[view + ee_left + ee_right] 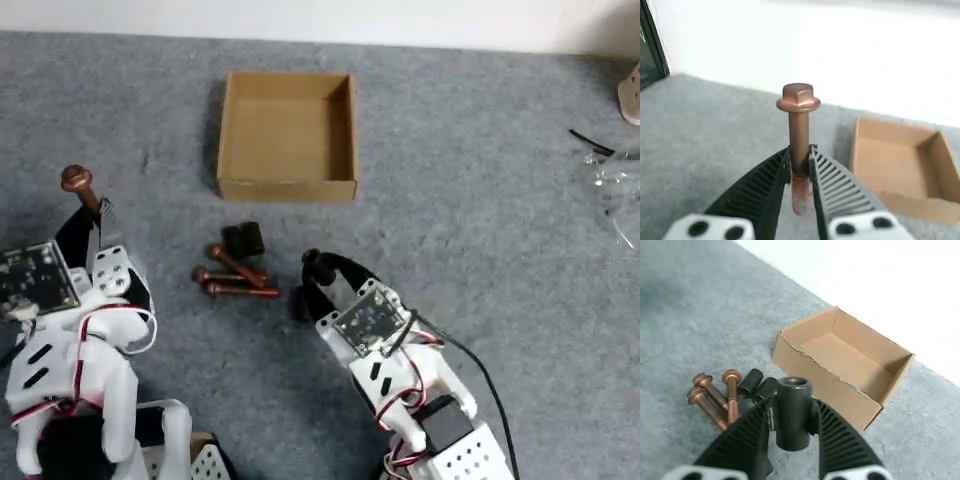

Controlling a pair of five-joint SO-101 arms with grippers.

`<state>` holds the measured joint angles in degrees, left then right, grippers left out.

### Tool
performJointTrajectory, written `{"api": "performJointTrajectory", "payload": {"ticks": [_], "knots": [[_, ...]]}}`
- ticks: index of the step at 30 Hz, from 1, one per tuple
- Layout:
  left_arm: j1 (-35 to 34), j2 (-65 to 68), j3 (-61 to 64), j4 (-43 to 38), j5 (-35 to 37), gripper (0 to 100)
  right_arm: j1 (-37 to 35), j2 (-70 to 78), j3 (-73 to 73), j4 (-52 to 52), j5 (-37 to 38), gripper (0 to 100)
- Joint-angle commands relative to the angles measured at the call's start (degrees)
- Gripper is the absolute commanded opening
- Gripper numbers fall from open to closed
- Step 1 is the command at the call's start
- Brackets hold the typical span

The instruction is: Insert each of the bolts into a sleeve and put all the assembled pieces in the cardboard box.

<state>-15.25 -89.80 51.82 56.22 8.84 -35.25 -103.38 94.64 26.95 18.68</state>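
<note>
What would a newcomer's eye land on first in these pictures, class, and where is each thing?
First, the copper bolt standing head-up in the left gripper, and the black sleeve clamped upright in the right gripper. Between the arms, three loose bolts and three loose sleeves lie on the grey carpet close to the open cardboard box.

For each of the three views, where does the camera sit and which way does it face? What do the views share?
High view: fixed above the table, looking down; both arms show at the bottom edge.
Left wrist view: on the left wrist, facing along the left gripper, shut on a bolt, toward the wall.
Right wrist view: on the right wrist, facing along the right gripper, holding a sleeve, toward the box and the wall.
Shared: all three show the cardboard box.
</note>
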Motion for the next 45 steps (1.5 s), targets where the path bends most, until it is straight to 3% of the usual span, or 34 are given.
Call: {"api": "performJointTrajectory", "payload": {"ticks": [1, 6, 14, 19, 30, 34, 45], "knots": [[-0.22, -2.15, 3.47, -10.29, 0.53, 1, -0.84, -0.84, -0.48, -4.70, -5.27, 0.5], [6.46, -6.81, 12.00, -20.92, 8.88, 1, -4.00, -0.84, -0.13, -8.04, -7.12, 0.5], [28.00, -8.57, 20.97, -21.45, 9.93, 1, -8.40, -0.84, 4.00, -8.22, -7.03, 0.5], [36.62, -8.57, 19.38, -21.45, 13.10, 1, -8.40, -0.84, 4.79, -8.22, -6.95, 0.5], [41.54, -8.40, 18.15, -21.19, 15.47, 1, -6.46, -0.84, 4.62, -8.22, -6.95, 0.5], [41.71, -8.66, 19.82, -21.19, 15.47, 1, -3.12, -0.84, 4.53, -8.22, -6.95, 0.5], [41.27, -8.66, 23.43, -21.54, 15.21, 1, -2.95, -0.84, 4.35, -8.22, -6.95, 0.5]]}}
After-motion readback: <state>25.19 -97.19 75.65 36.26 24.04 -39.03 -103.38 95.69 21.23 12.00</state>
